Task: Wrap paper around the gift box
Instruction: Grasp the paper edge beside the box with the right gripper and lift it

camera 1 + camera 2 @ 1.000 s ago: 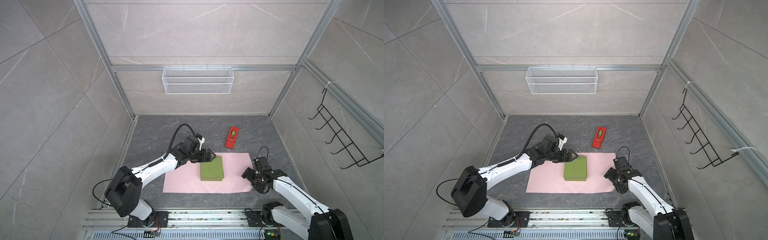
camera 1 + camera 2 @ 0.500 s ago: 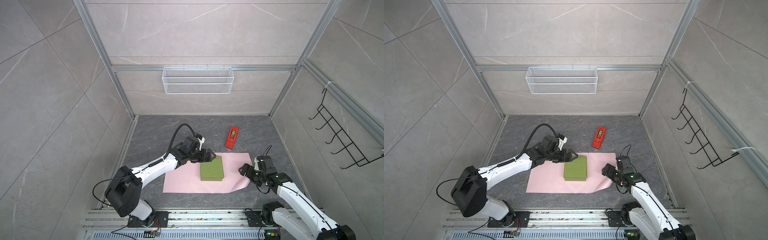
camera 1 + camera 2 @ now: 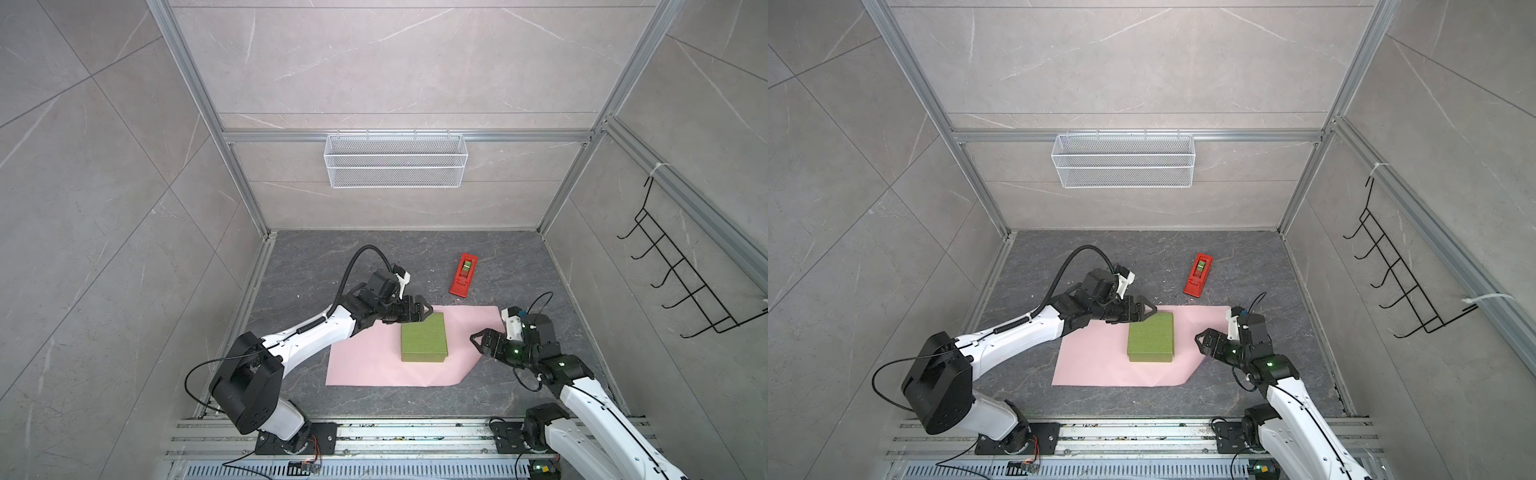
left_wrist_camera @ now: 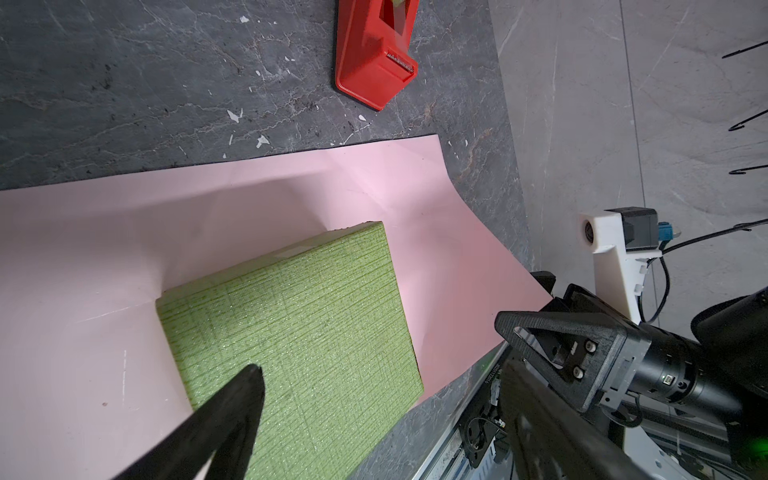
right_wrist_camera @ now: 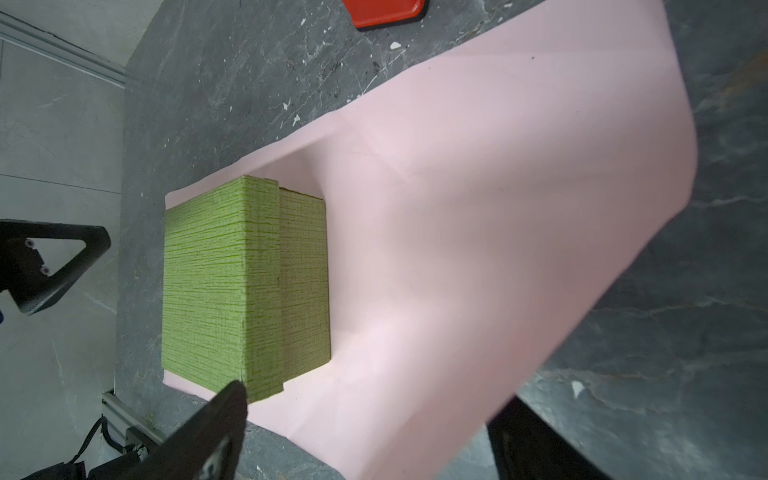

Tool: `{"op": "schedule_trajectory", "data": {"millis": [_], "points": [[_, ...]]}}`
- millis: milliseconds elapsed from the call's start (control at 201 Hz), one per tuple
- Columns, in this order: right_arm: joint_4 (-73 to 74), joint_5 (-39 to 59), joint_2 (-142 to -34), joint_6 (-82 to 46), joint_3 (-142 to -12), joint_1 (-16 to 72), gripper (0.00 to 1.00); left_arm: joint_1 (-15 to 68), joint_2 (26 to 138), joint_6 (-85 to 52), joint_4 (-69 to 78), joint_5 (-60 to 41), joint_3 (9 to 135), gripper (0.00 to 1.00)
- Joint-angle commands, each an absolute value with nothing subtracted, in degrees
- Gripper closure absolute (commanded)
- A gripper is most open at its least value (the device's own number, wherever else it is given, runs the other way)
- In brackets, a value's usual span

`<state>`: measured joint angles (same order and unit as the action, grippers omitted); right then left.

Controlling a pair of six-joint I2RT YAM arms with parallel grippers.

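The gift box (image 3: 424,343) sits at the middle of the desk (image 3: 374,266), a touch toward the near edge, square on the pink paper. In a top view the box (image 3: 1150,336) has pink showing on every side of it.

The left gripper (image 3: 428,311) hangs at the box's far left corner, fingers (image 4: 232,415) spread wide, one of them over the green lid. Whether it touches the lid, I can't tell.

The right gripper (image 3: 477,343) is at the sheet's right edge, fingers (image 5: 208,432) wide apart and clamping nothing. From the right wrist view the paper billows up off the desk and passes between them. In both top views its near right corner is raised, so that edge reads as a slant.

The red tape dispenser (image 3: 463,280) stands off the paper, toward the far edge and right of centre.
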<state>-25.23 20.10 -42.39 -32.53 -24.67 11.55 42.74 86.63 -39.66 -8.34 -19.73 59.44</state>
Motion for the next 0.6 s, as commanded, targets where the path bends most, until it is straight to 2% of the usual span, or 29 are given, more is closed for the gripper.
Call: {"op": "schedule_trajectory", "data": {"millis": [0, 90, 254, 473, 592], "points": [[-25.8, 17.4, -41.4, -33.4, -23.7, 11.2, 0.1, 42.6, 86.2, -39.5, -8.5, -20.6, 61.7, 0.1], [-29.2, 13.3, -43.8, -35.6, -24.5, 11.2, 0.15, 42.6, 86.1, -39.5, -8.5, -20.5, 61.6, 0.1], [-34.2, 7.3, -45.7, -39.9, -25.7, 11.2, 0.37, 42.6, 86.1, -39.8, -8.4, -20.8, 61.8, 0.1], [-37.7, 2.4, -42.3, -41.0, -26.6, 11.2, 0.52, 42.6, 85.9, -39.9, -8.4, -20.8, 61.6, 0.1], [-38.6, 1.1, -42.9, -41.3, -27.1, 11.2, 0.63, 42.6, 86.0, -39.9, -8.4, -20.5, 61.6, 0.1]]}}
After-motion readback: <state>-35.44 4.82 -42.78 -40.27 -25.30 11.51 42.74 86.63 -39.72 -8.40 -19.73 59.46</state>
